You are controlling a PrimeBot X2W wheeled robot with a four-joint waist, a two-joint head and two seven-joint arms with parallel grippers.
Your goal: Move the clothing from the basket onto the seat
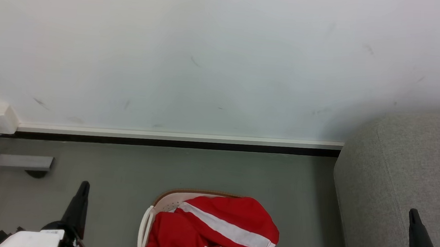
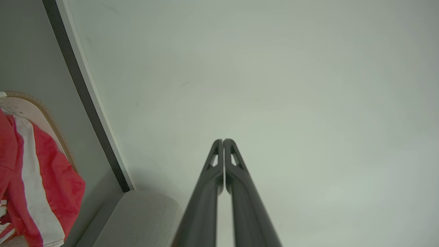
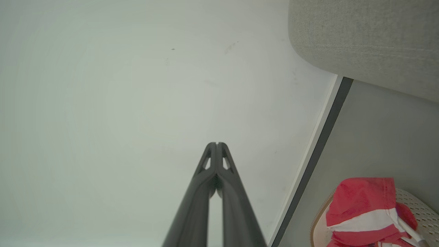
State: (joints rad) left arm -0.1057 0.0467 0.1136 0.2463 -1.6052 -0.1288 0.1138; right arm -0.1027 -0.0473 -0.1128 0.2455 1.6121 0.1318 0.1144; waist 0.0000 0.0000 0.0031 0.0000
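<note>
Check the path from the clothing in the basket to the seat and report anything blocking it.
Nothing visible blocks it. The clothing is heaped in the basket, draping over its rim, and just a strip of grey floor separates the basket from the seat on the robot's right.

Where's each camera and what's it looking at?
Head view: on the head, looking down at basket, clothing, seat; left end effector and right end effector at bottom corners.
Left wrist view: left wrist, facing the wall; its shut fingers.
Right wrist view: right wrist, facing the wall; its shut fingers.
All share the clothing.
</note>
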